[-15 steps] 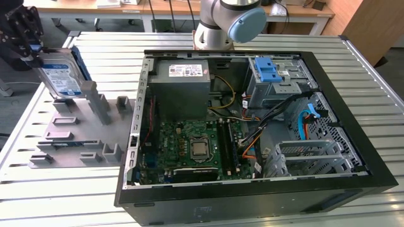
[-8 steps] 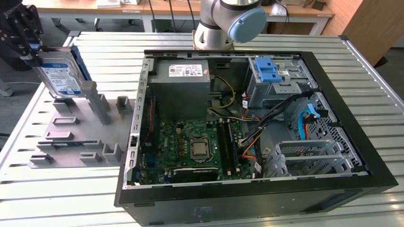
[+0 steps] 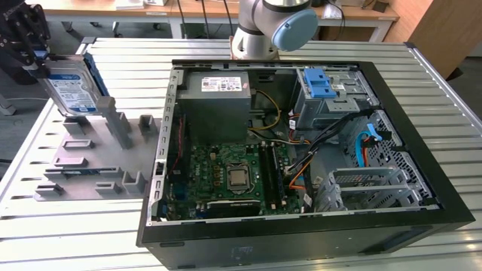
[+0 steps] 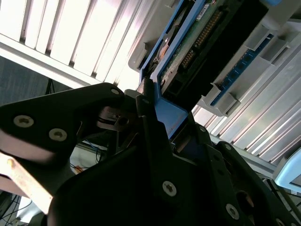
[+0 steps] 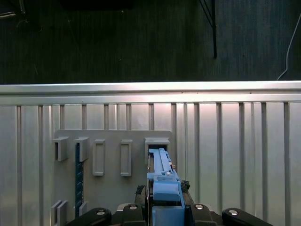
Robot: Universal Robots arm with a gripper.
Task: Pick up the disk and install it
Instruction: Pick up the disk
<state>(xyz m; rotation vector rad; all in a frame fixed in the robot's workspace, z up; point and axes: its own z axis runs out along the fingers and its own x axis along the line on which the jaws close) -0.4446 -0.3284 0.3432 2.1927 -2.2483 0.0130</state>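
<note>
The disk (image 3: 69,84) is a silver hard drive with a blue-and-white label in a blue carrier bracket. It stands upright at the exterior view's far left, over the grey holder plate (image 3: 83,152). My gripper (image 3: 39,59) is shut on its upper end. Its lower end is level with the holder's tall posts; I cannot tell whether it still sits in the slot. In the first wrist view the disk (image 5: 162,176) is edge-on, running from my gripper (image 5: 164,212) toward a slot (image 5: 157,141). The second wrist view has the disk's green circuit side (image 4: 197,42) and the gripper (image 4: 162,117) clamped on the blue bracket.
An open computer case (image 3: 421,169) lies on the slatted metal table (image 3: 75,237). Inside are a grey drive cage with a blue latch (image 3: 324,84), a power supply (image 3: 218,90), a motherboard (image 3: 229,175) and loose cables. The arm's base (image 3: 271,28) stands behind the case.
</note>
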